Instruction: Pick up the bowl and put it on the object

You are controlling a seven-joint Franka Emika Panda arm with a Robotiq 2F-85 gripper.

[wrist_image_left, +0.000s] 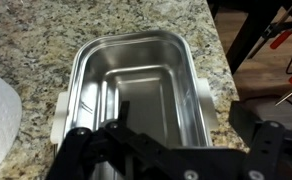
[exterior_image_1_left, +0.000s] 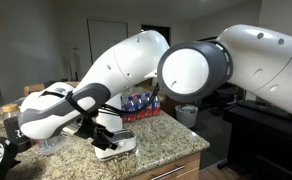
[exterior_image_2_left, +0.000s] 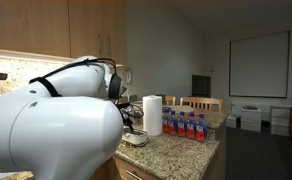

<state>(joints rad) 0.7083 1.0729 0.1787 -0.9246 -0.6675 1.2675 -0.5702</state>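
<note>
The bowl [wrist_image_left: 136,80] is rounded-square with a shiny grey rim and inside. It stands on the granite counter and fills the wrist view. It also shows in both exterior views [exterior_image_1_left: 118,148] [exterior_image_2_left: 136,139]. My gripper [wrist_image_left: 176,140] hangs just above it, open, with one finger over the bowl's left wall and the other outside its right rim. It holds nothing. In an exterior view the gripper [exterior_image_1_left: 106,132] is right over the bowl. A pale see-through thing [exterior_image_1_left: 52,146], possibly the oval tray, lies beside the bowl, partly behind the arm.
A tall white paper towel roll [exterior_image_2_left: 152,113] stands close to the bowl, and its edge shows in the wrist view [wrist_image_left: 1,125]. A row of small bottles [exterior_image_2_left: 186,125] stands behind on the counter. The counter edge [wrist_image_left: 218,60] runs close to the bowl's right side.
</note>
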